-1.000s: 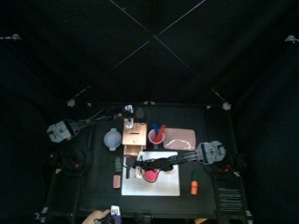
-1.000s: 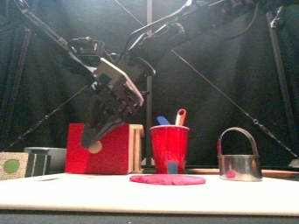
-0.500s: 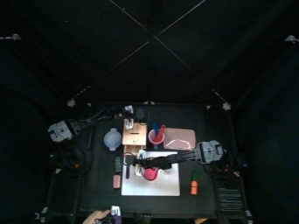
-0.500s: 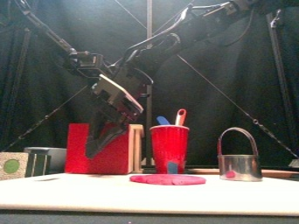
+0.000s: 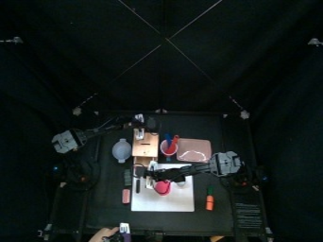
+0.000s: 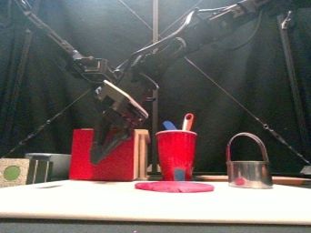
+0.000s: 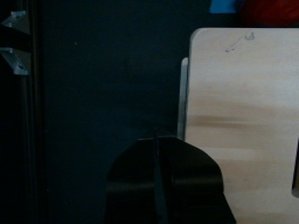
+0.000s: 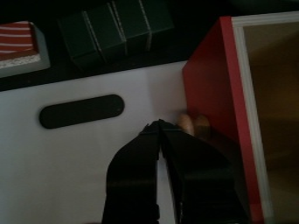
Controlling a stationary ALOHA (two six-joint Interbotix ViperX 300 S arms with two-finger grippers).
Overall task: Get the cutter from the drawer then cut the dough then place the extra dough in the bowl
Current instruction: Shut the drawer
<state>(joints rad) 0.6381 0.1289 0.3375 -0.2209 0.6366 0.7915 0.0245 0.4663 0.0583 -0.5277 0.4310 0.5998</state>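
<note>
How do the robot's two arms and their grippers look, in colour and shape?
Both arms are black and slender, straight links with thicker joints. From above, the left arm and the right arm each show a pale grey rounded part. The right gripper has a pale cross-plate and long dark jaws tapering to a point. The left gripper shows black jaws.

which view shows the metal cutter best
The front view: the cutter stands whole and side-on, its round metal band and arched wire handle clear, to the right of the red cup. The top view shows it only as a tiny pale loop. Neither wrist view shows it.
</note>
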